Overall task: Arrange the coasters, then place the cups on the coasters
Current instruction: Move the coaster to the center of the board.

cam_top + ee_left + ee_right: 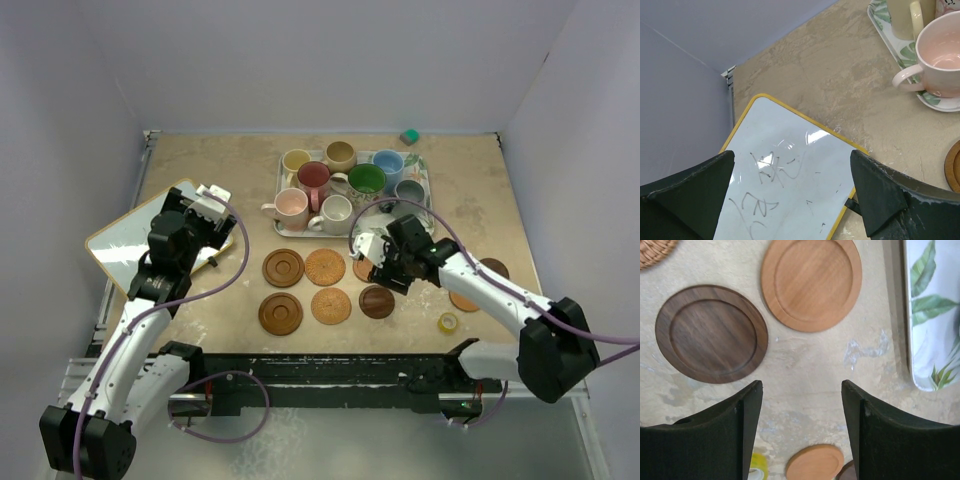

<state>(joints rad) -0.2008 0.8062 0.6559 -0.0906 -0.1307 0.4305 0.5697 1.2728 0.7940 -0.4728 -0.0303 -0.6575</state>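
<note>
R gripper hangs low over the table, just on the near side of the tray. Its jaws stand apart w/ nothing between them, so it is released. In the wrist view a dark coaster and a light wood coaster lie flat beyond its fingers, close together but not touching. L gripper is also spread wide and empty, above the whiteboard at the left. All eight cups stand on the tray, far centre. Four more coasters make a two-by-two block left of the R gripper. Two others lie partly under the R arm, near the tape roll.
</note>
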